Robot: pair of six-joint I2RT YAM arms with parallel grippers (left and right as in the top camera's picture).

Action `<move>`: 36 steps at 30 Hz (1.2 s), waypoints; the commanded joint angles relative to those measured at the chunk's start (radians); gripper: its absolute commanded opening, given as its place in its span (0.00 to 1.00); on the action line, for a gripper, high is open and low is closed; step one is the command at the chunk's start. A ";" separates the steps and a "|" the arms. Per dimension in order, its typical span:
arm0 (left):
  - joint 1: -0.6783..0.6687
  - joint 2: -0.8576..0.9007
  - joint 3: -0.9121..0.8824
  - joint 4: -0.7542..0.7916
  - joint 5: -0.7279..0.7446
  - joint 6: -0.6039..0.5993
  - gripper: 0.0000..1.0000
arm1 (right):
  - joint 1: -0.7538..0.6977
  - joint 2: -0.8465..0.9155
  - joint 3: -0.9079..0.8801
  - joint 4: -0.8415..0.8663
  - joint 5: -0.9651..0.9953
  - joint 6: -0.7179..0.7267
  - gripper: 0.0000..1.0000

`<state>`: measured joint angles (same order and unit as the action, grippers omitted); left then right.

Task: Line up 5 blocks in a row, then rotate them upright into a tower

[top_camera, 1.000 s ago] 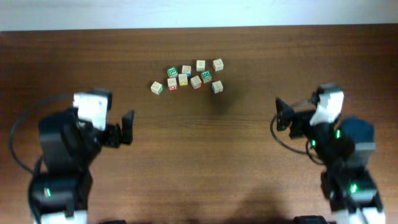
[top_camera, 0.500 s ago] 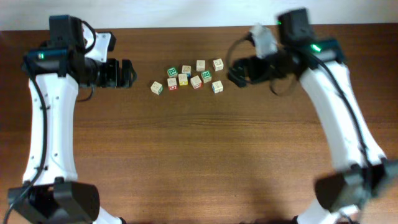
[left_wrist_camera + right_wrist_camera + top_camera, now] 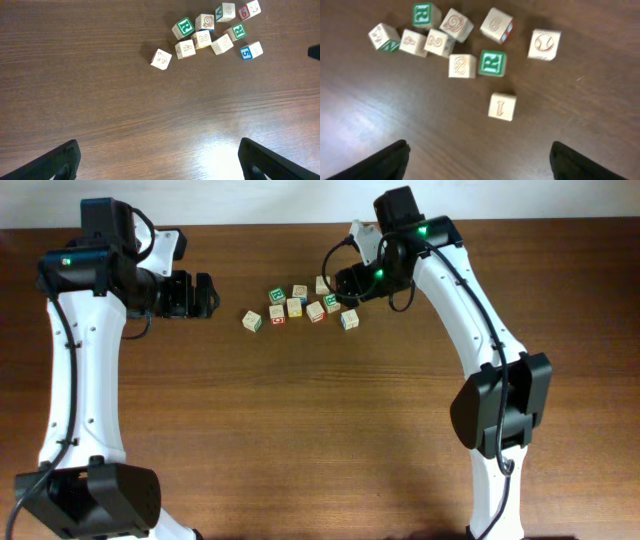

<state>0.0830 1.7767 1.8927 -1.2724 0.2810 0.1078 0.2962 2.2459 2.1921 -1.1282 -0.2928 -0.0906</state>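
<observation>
Several small pale wooden blocks lie in a loose cluster at the far middle of the table. In the right wrist view, cubes marked 4 and 2 touch, and so do a swirl cube and a green R cube. A cube marked 1 lies alone, nearest the right gripper, which hovers open and empty. In the overhead view this right gripper covers the cluster's right end. The left gripper stands open left of the cluster, with bare wood between its fingers.
One cube lies apart at the cluster's left end. The dark wooden table ends at a pale strip along the far edge. The white right arm stretches across the table's right side, and the left arm runs down the left side.
Both arms have reached from the near side up to the far part of the table. In the last half second the right gripper moved left over the cluster's right end; the left held still.
</observation>
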 commanded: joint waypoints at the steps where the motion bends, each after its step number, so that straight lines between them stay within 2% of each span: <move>1: 0.004 0.008 0.021 -0.002 0.004 -0.002 0.99 | 0.023 0.052 0.023 0.008 0.108 0.024 0.83; 7: 0.005 0.008 0.020 -0.010 0.001 -0.011 0.99 | 0.078 0.140 0.023 0.052 0.246 0.203 0.71; 10: 0.005 0.008 0.020 -0.024 0.000 -0.011 0.99 | 0.095 0.175 0.023 0.075 0.269 0.214 0.65; 16: 0.005 0.008 0.020 -0.024 0.000 -0.013 0.99 | 0.103 0.224 0.016 0.150 0.307 0.232 0.44; 26: 0.005 0.008 0.020 -0.023 0.004 -0.013 0.99 | 0.103 0.280 0.016 0.156 0.338 0.284 0.43; 31: 0.005 0.008 0.020 -0.024 0.004 -0.013 0.99 | 0.103 0.277 0.019 0.109 0.314 0.297 0.31; 36: 0.005 0.008 0.020 -0.024 0.004 -0.013 0.99 | 0.102 0.257 0.039 -0.057 0.304 0.400 0.26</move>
<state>0.0830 1.7767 1.8931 -1.2945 0.2810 0.1074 0.3946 2.5107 2.2105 -1.1202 0.0231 0.2424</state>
